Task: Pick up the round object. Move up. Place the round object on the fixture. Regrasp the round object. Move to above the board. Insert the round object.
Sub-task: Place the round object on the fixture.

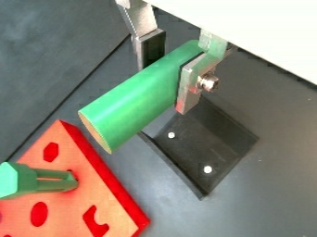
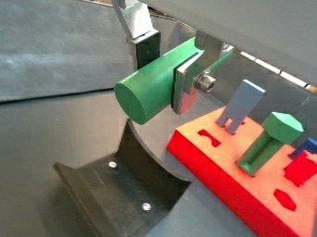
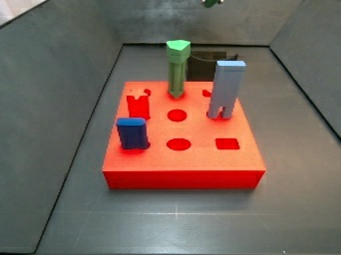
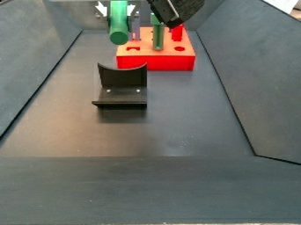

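1. One green peg lies crosswise in the gripper, clamped near its middle, in the air above the fixture.
2. Both of its ends stick out past the fingers, so it may tilt or slip during lowering.
3. Missing the fixture's cradle would spoil the regrasp.
4. Nearby, the red board holds other pegs that a drifting end might knock.
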### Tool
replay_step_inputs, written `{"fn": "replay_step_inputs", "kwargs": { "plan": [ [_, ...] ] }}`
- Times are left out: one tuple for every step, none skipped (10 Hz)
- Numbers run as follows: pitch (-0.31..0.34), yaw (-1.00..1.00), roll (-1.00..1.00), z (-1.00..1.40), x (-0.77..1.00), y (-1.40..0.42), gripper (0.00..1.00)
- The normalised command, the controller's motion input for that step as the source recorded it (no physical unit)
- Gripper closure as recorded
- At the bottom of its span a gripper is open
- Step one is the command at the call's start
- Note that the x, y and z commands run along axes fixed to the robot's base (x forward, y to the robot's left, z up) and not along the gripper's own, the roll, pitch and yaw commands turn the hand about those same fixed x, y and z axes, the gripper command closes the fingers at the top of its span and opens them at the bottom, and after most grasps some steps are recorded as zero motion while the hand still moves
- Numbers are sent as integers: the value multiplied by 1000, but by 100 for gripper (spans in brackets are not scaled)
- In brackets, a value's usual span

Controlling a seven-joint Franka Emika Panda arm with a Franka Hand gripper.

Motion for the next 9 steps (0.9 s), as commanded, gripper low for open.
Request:
{"fn": "replay_step_inputs", "kwargs": {
  "plan": [
    [52,-144,-1000,-1000,107,71,100],
    [70,-148,-1000,-1000,115,74,100],
    [82,-149,-1000,-1000,123,76,100],
    [92,-163,-1000,-1000,137,83,100],
    [91,-180,-1000,-1000,142,89,100],
    [68,-174,-803,-1000,152,97,100],
    [58,-168,-694,-1000,158,100,100],
    [42,-153,-477,-1000,169,108,100],
    [33,-142,-323,-1000,178,114,100]
  ]
}}
